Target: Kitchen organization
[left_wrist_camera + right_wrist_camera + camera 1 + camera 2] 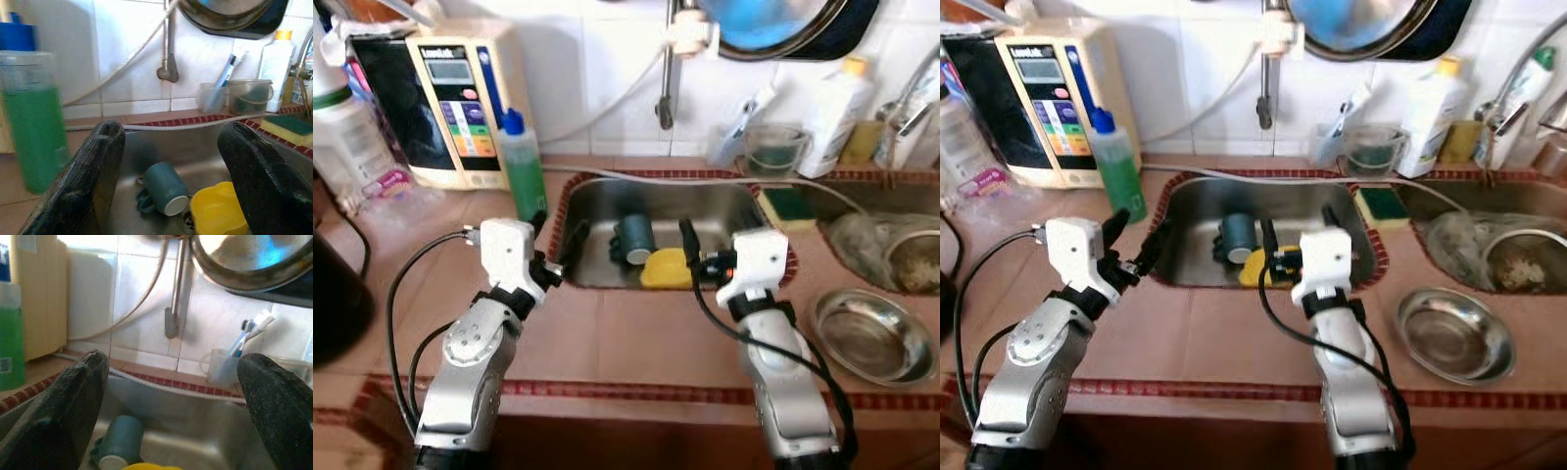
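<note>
Head views: a teal mug lies on its side in the steel sink against a yellow bowl; the left hand and right hand, both spread open and empty, hover at the sink's front rim. Left wrist view: a green soap bottle stands on the table beside the sink. Right wrist view: toothbrushes stand in a cup behind the sink; no label text is legible.

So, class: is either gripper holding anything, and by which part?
Nothing is held. The left gripper and right gripper are both open, above the sink.
</note>
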Robot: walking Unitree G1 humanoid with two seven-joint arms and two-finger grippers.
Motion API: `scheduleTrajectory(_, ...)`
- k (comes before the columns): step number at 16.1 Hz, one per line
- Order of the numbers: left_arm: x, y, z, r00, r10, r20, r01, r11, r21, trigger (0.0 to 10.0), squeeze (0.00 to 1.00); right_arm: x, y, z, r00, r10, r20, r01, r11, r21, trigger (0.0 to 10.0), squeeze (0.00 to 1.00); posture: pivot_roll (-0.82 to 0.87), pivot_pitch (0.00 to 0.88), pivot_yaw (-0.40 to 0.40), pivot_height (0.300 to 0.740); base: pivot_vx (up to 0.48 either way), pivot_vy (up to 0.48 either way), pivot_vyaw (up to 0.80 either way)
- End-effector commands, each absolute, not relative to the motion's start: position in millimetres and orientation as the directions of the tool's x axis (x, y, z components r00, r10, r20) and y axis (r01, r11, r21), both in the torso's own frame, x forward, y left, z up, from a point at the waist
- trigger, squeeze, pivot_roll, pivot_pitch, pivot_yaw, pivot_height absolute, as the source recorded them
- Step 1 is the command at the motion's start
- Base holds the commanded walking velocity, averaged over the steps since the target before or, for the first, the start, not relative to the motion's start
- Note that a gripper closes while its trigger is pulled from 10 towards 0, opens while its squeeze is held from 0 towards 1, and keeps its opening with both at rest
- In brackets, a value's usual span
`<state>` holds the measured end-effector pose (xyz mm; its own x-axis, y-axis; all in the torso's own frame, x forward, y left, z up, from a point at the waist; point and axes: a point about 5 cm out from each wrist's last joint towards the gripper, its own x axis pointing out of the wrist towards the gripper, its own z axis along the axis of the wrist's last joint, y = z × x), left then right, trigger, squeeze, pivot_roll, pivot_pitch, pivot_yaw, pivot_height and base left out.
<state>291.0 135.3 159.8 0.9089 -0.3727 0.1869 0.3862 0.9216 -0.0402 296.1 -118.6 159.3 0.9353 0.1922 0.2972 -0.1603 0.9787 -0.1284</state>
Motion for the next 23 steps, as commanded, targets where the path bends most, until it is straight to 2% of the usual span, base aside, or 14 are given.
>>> scheduleTrajectory(1, 292, 128, 164, 0.898, -0.393, 0.197, 0.408, 0.912, -0.041, 10.0, 0.0, 297, -126, 158, 0.941, 0.18, 0.287, -0.146, 0.98, -0.135, 10.0, 0.0, -0.16, 0.0, 0.043, 0.74, 0.0, -0.48, 0.0)
scheduleTrajectory(19, 291, 116, 165, 0.872, -0.444, 0.205, 0.462, 0.886, -0.047, 10.0, 0.0, 296, -126, 160, 0.934, 0.202, 0.294, -0.165, 0.975, -0.148, 10.0, 0.0, -0.18, 0.0, 0.042, 0.74, 0.0, -0.48, 0.0)
scheduleTrajectory(23, 287, 112, 162, 0.865, -0.474, 0.168, 0.485, 0.874, -0.033, 10.0, 0.0, 291, -129, 155, 0.942, 0.216, 0.255, -0.183, 0.972, -0.147, 10.0, 0.0, -0.18, 0.0, 0.038, 0.74, 0.0, -0.068, 0.0)
